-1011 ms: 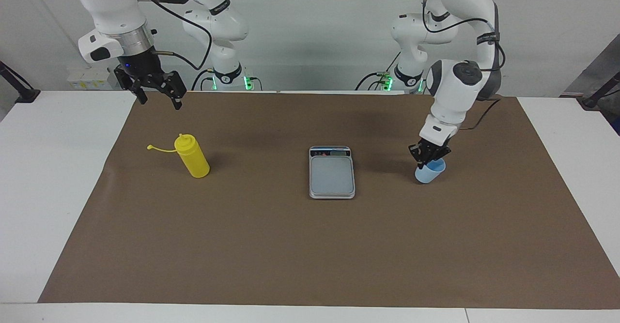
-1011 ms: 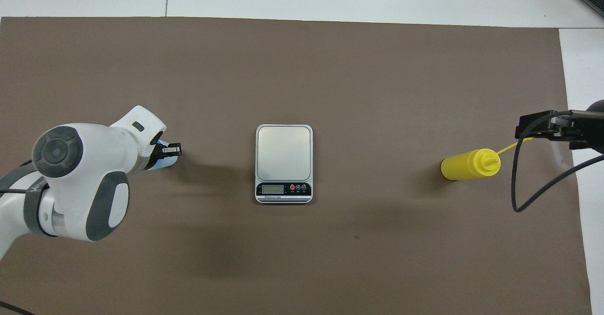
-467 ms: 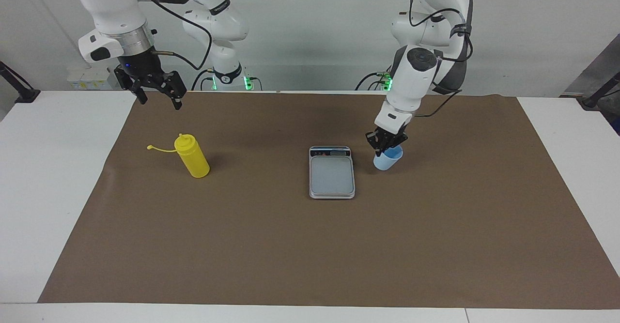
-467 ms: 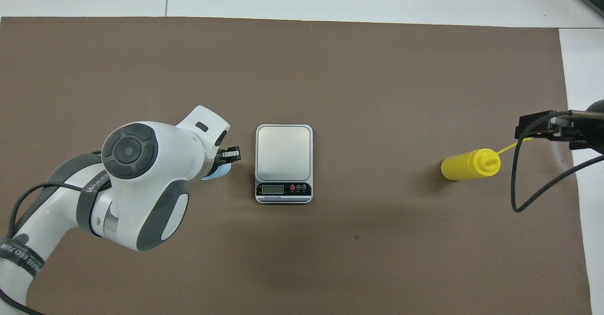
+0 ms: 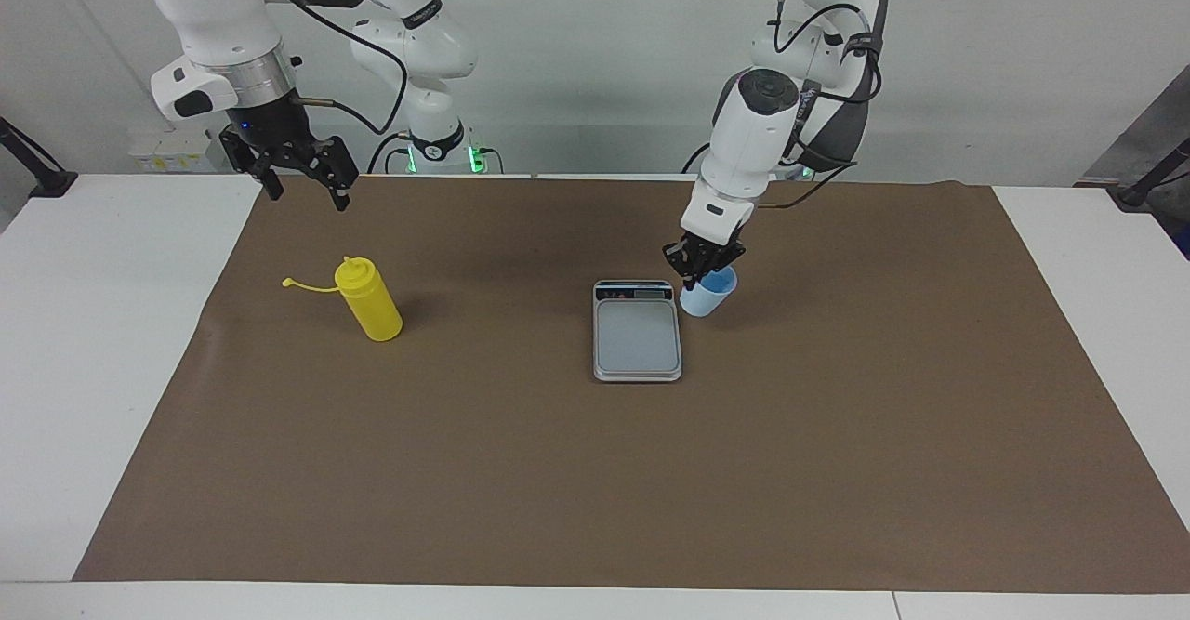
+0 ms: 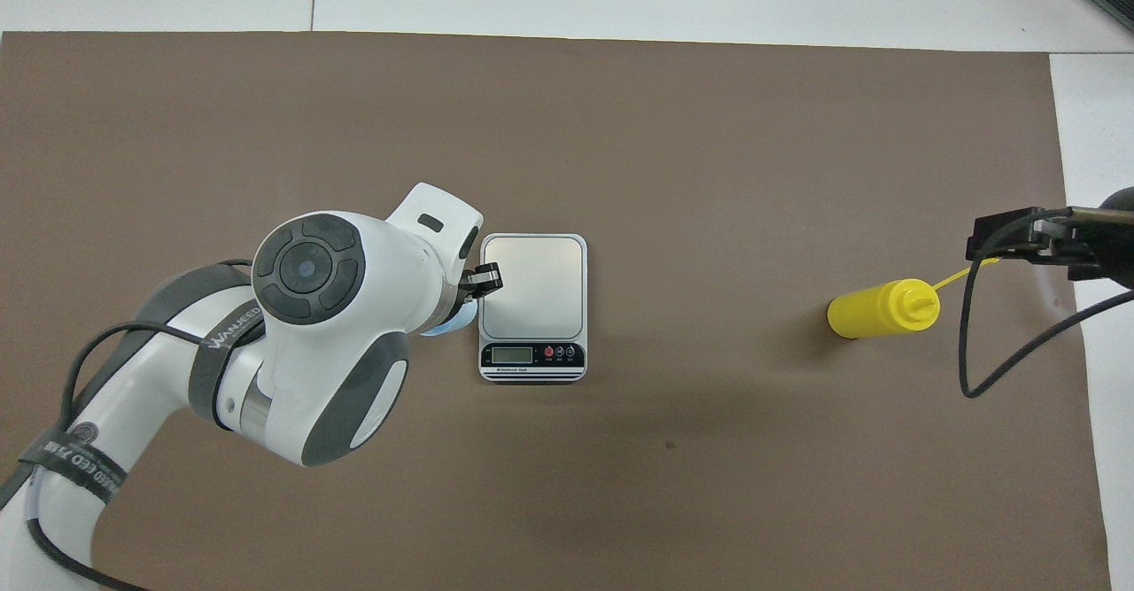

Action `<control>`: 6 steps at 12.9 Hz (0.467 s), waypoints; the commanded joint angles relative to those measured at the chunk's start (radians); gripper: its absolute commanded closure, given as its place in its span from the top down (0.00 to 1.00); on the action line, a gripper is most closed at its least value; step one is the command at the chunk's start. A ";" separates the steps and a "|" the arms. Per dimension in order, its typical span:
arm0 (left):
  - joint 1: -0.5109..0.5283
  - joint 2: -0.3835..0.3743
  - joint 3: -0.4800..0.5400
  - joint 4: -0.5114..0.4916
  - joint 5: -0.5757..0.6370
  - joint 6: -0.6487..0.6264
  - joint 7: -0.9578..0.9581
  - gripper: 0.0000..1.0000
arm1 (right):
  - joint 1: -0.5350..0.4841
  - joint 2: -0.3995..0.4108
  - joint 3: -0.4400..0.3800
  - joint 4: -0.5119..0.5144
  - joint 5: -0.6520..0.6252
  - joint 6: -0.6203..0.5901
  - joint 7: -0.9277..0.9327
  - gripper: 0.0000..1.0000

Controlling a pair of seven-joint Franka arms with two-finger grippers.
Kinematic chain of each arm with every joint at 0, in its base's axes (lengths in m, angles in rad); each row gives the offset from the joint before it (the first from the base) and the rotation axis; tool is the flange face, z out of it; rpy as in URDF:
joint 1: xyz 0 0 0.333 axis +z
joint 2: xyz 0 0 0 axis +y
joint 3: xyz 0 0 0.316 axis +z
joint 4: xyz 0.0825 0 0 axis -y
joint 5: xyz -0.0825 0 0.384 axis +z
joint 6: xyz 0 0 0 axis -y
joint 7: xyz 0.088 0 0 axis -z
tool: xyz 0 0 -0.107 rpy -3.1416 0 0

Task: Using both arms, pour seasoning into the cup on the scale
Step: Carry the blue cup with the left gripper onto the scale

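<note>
Two steps left, I'd say. Right gripper (image 5: 299,183) waits over the bench (image 5: 112,341) edge, fingers spread, empty. Left gripper (image 5: 699,273) pinches the cup (image 5: 707,296) just beside the scale (image 5: 637,330), not yet on it. Bottle (image 5: 369,300) stands untouched toward the right arm's end.

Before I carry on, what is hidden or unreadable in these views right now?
- Cup: overhead view, mostly covered by the left arm; the left tool holds its rim.
- Scale display: digits too small in both views.
- Right tool, waiting near the seasoning bottle: partly cut off at the overhead view's edge.
</note>
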 commanded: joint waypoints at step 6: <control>0.045 0.039 0.019 0.060 0.225 -0.060 -0.006 0.00 | -0.006 -0.031 0.006 -0.045 -0.001 0.023 0.007 1.00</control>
